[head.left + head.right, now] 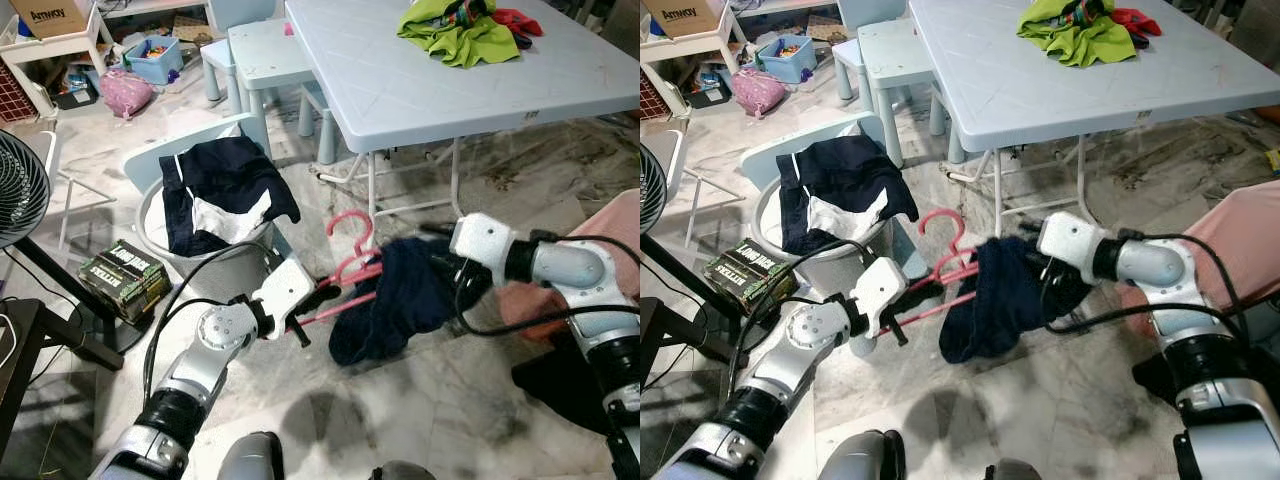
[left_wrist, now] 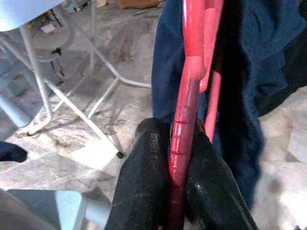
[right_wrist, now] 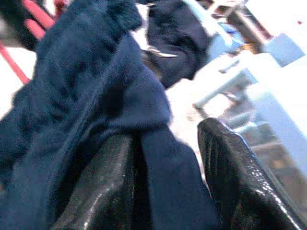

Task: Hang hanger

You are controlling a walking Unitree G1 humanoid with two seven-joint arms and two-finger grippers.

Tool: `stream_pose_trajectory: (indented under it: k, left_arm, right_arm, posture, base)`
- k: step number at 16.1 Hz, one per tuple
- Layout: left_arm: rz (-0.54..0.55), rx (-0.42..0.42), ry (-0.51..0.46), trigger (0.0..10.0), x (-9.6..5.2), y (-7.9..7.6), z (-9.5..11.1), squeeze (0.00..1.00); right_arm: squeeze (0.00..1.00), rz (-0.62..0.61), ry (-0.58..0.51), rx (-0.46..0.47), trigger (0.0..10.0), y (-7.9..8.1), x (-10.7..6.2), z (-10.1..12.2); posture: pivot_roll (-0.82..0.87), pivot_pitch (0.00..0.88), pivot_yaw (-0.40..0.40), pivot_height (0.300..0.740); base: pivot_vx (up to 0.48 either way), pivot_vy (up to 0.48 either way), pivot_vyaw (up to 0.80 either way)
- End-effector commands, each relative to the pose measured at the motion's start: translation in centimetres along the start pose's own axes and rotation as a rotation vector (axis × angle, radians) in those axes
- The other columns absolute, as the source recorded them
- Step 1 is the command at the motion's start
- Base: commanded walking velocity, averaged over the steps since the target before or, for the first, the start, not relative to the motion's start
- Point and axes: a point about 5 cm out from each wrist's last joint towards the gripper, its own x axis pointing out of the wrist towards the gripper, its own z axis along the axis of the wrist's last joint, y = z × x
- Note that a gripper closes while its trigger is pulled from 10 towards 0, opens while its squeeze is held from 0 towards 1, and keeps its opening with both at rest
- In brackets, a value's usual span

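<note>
**Pink hanger held in the air, garment half on it**

My left claw (image 1: pixel 312 302) was closed tightly on one end of the pink hanger (image 1: pixel 352 262), and I held it above the floor, in front of the near edge of the light blue desk (image 1: pixel 440 80), with the hook pointing up. I judged this grip kept the hanger steady while the dark blue garment (image 1: pixel 400 298) was draped over it. My right claw (image 3: pixel 168 158) was partly open, with a fold of this garment lying between its fingers (image 3: pixel 240 172), probably to pull the cloth along the hanger.

The left wrist view showed my fingertips (image 2: pixel 144 182) pressing the pink bar from both sides, which the head views did not make clear. The head views showed the white basket (image 1: pixel 150 225) with dark clothes near the desk's left corner.
</note>
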Motion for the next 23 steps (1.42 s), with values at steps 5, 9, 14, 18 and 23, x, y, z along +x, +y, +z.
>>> stream_pose_trajectory:
  k: [5, 9, 14, 18, 23]
  left_arm:
    - [0.082, 0.017, -0.034, 0.0, 0.1, 1.2, 0.7, 0.00]
    - [0.116, 0.020, -0.034, 0.0, -0.1, 1.7, 0.6, 0.00]
    - [0.110, 0.024, -0.034, 0.0, -0.1, 1.7, 0.6, 0.00]
    - [0.086, 0.036, -0.048, 0.0, 0.3, 1.4, 0.9, 0.00]
    - [0.055, 0.050, -0.068, 0.0, 0.6, 1.0, 1.4, 0.00]
  right_arm:
    - [1.00, -0.185, 0.026, -0.035, 10.0, -1.9, -0.4, -0.2]
    - [1.00, -0.129, 0.042, 0.104, 10.0, -0.3, -1.0, -1.6]
    - [0.58, 0.029, 0.099, 0.202, 10.0, 1.8, -2.3, -3.0]
    - [0.00, -0.027, 0.057, 0.305, 10.0, 2.3, -1.1, -2.8]
    - [0.00, -0.078, -0.006, 0.473, 0.0, 3.9, 0.9, -2.5]
  posture:
    - [-0.06, 0.062, 0.031, 0.740]
    - [-0.06, 0.067, 0.028, 0.740]
    - [-0.06, 0.072, 0.036, 0.740]
    - [-0.06, 0.073, 0.038, 0.740]
    - [-0.05, 0.072, 0.040, 0.740]
  base:
    - [0.000, 0.000, 0.00]
    - [0.000, 0.000, 0.00]
    - [0.000, 0.000, 0.00]
    - [0.000, 0.000, 0.00]
    - [0.000, 0.000, 0.00]
